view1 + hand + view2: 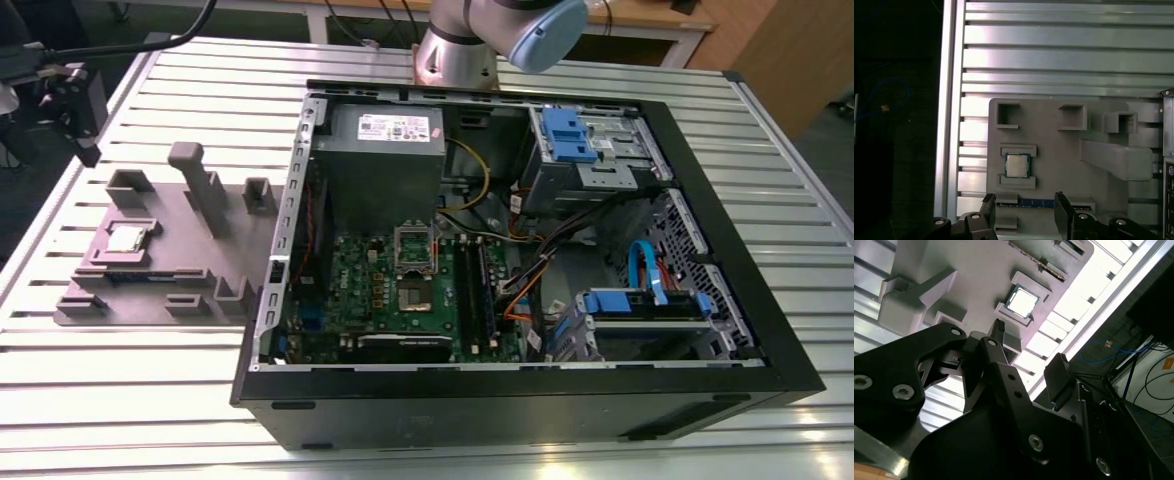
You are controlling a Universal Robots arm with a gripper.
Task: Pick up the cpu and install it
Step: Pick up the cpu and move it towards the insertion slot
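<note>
The cpu (1016, 165) lies flat in a recess of the grey fixture (1054, 145) on the table (1054, 60). The hand (1024, 200) hovers near it, fingers spread and empty.

Desk: ribbed silver aluminium-slat desk (134, 400), seen in the exterior view.
Nine o'clock: flat grey plastic fixture plate (187, 255) with upright blocks, resting on the slats.
Centre to three o'clock: open black metal computer case (507, 405), lying on its side.
Twelve o'clock: silver robot arm base (457, 62).
</note>
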